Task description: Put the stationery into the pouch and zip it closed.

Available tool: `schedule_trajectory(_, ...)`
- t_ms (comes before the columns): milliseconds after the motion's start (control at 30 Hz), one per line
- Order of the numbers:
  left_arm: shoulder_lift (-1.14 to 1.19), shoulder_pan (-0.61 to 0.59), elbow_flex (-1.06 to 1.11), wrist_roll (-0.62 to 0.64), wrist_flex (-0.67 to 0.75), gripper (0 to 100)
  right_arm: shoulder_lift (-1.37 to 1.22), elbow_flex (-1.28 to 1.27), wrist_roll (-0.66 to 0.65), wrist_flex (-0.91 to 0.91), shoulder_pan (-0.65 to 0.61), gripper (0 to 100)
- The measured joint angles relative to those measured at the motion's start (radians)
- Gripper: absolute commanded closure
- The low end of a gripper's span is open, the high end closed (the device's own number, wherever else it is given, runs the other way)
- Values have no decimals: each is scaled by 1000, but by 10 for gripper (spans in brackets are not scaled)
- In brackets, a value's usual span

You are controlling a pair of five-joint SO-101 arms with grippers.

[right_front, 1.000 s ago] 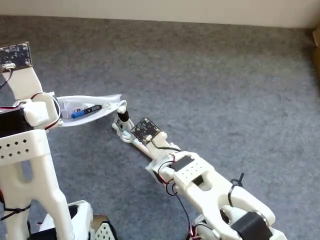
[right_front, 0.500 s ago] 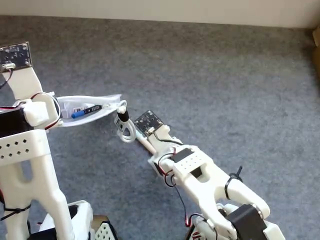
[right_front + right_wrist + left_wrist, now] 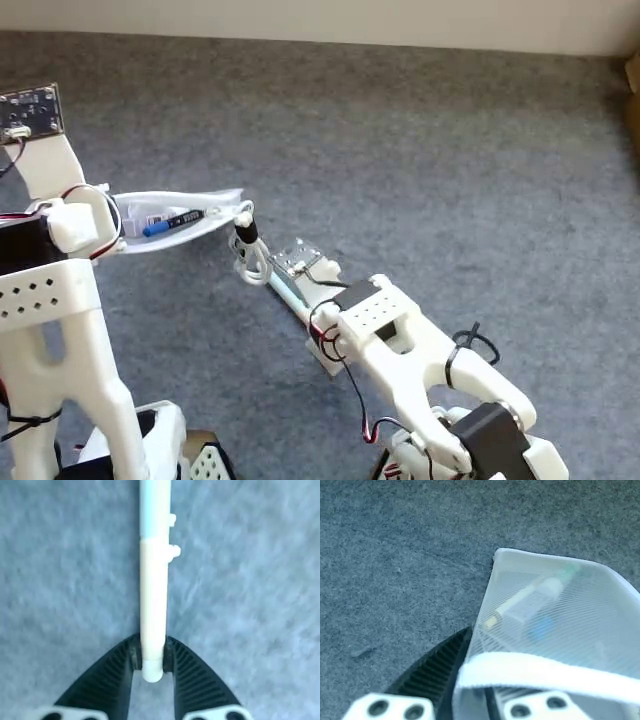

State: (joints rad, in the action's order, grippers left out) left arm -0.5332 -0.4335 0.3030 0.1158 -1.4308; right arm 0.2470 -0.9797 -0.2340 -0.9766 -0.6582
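Showing, at far left, the left arm upright over the grey surface, with the left jaws pressed together on the near edge of the pouch: one black ribbed jaw outside the mesh, the other behind it. Extending rightward from that arm, the white mesh pouch, apparently unzipped along its length; resting on the surface or held just above it, not determinable. Visible through the mesh: a blue pen lying lengthwise, and, in the left wrist view, a white stick-shaped item with a greenish end beside a blurred blue patch. Just right of the pouch's right-hand end, the right jaws, carried on the right arm set in from the lower right. Right jaws pinching the blunt end of a white pen between their black ribbed tips. Pen running straight ahead of the jaws, low over the surface, white near the grip and pale blue farther out, with two small nubs on one side. White pen outside the pouch
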Motion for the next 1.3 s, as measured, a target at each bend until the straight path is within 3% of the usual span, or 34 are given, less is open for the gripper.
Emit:
schedule_trajectory(467, 0, 0, 0, 0, 0, 994, -3, -9, 0, -270, -2, 995)
schedule_trajectory(633, 0, 0, 0, 0, 0, 994, -3, -11, -2, -284, -2, 978)
schedule_trajectory(833, 0, 0, 0, 0, 0, 993, -5, 60, -2, -290, -2, 839)
schedule_trajectory(1300, 0, 0, 0, 0, 0, 993, 25, 158, -2, -290, -3, 839)
